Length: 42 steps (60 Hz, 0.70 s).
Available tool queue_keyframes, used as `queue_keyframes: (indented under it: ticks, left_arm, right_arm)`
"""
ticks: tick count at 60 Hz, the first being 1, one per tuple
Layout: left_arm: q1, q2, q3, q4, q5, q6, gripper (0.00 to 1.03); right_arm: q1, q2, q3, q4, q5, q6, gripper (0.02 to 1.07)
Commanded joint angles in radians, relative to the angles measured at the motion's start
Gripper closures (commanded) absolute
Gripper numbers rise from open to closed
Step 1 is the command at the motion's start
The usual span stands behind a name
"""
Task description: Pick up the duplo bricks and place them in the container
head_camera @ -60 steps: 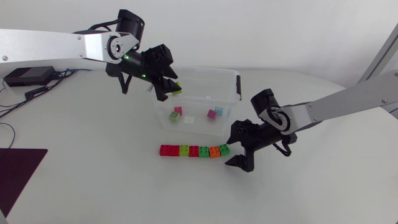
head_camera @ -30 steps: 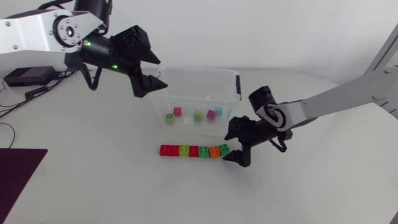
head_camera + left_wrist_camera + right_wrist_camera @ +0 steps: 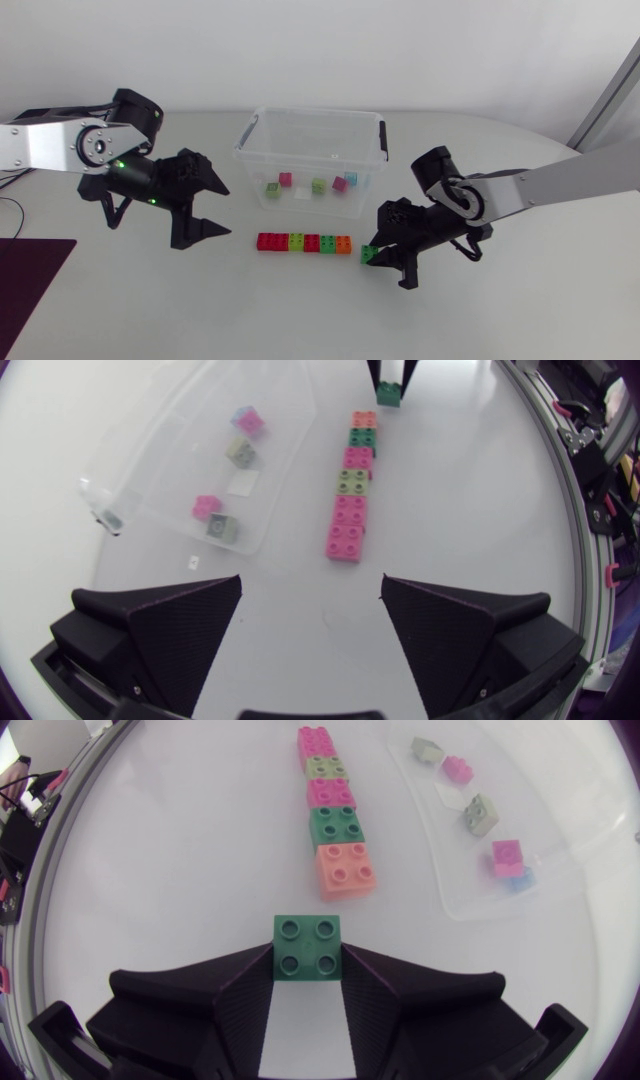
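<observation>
Right claw [image 3: 306, 960] closed on the green brick [image 3: 369, 256], low over the counter [image 3: 500, 320] just beside the orange end of the brick row [image 3: 302, 242]. Left claw [image 3: 311, 582] gapes empty, off to the container's [image 3: 310, 112] side. The fingers catch only the brick's near half. A fast swing could twist it loose, or a low carry could clip the container rim and drop it short.

So the lone brick [image 3: 307, 947] sits pinched between my right fingers [image 3: 235, 1000], touching both. Just ahead of them on the desk [image 3: 200, 300] runs the row of bricks [image 3: 332, 820]. The container [image 3: 310, 113] is right of that row, with loose bricks [image 3: 318, 185] in it. My left fingers [image 3: 180, 630] have the same row ahead, container on its left.
</observation>
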Motion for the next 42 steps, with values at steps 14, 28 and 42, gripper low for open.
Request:
queue_keyframes:
  ticks: [14, 28, 42]
  left_arm:
    - [-0.121, 0.270, -0.029, 0.119, -0.007, 0.043, 0.06]
    - [-0.131, 0.389, 0.060, 0.162, -0.022, -0.005, 0.08]
    - [-0.161, 0.386, 0.054, 0.180, -0.030, -0.032, 0.69]
  right_arm:
    - [-0.021, -0.392, 0.061, -0.214, 0.010, 0.021, 0.84]
    - [0.022, -0.462, 0.205, -0.177, 0.031, 0.184, 0.84]
    - [0.025, -0.249, 0.317, 0.023, 0.079, 0.268, 0.83]
